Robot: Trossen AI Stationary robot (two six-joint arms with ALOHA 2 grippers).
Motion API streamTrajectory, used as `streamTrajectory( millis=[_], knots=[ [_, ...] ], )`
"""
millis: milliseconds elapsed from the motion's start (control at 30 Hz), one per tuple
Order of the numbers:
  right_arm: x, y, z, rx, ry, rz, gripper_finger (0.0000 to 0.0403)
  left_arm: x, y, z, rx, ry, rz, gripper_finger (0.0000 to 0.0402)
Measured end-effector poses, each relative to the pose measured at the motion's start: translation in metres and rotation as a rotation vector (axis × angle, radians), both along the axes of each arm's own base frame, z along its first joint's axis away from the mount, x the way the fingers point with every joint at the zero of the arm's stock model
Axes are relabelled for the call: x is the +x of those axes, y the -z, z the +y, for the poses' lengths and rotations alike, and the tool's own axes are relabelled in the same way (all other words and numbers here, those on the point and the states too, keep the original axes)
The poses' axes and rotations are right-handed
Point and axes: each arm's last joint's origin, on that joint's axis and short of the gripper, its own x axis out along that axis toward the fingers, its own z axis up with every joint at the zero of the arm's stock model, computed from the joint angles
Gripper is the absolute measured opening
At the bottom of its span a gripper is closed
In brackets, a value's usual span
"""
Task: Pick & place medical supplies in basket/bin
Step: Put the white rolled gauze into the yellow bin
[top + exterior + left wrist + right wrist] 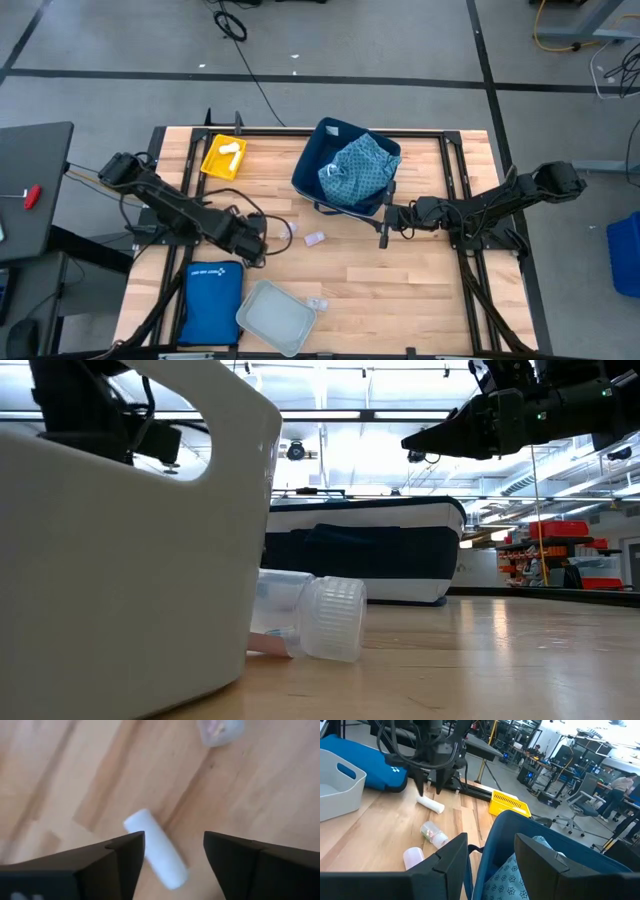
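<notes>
Hovering: left end effector (pixel 262 243) sits above a white tube (pixel 283 232) on the table (pixel 400 290), fingers spread; reads as a pre-grasp.
High view: right end effector (pixel 385 228) parked just beside the navy bin (pixel 308 165), which holds the teal patterned cloth (pixel 357 168). Yellow bin (pixel 212 165) holds a white tube. Grey tray (pixel 262 322) looks empty; a clear vial (pixel 318 303) lies just outside it. Another small vial (pixel 314 239) lies between the two end effectors.
Low view: capped clear vial (pixel 320 618) on its side, touching the tray wall (pixel 120 560).
Left wrist: white tube (pixel 156 849) lies between the open fingers (pixel 122 857), off-centre, not yet touched; a pinkish vial (pixel 218 730) lies beyond.
Right wrist: fingers (pixel 451 857) spread, holding nothing, at the navy bin's rim (pixel 520 822); probably waiting.
</notes>
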Motion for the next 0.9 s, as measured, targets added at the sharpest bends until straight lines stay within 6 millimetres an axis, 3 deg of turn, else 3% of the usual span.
streamTrajectory(
  millis=[233, 500, 700, 900],
  knots=[
    [0.000, 0.001, 0.000, -0.001, 0.000, 0.006, 0.0172, -0.011, 0.023, 0.010, -0.063, -0.114, 0.039, 0.0259],
    [0.000, 0.001, 0.000, -0.001, 0.000, 0.006, 0.0172, -0.017, 0.047, 0.014, -0.131, -0.136, -0.002, 0.0255],
    [0.000, 0.001, 0.000, -0.001, 0.000, 0.006, 0.0172, -0.023, 0.054, 0.016, -0.117, -0.167, -0.003, 0.0216],
    [0.000, 0.001, 0.000, 0.003, 0.000, 0.005, 0.0172, -0.024, 0.056, 0.017, -0.091, -0.153, -0.009, 0.0131]
  ],
)
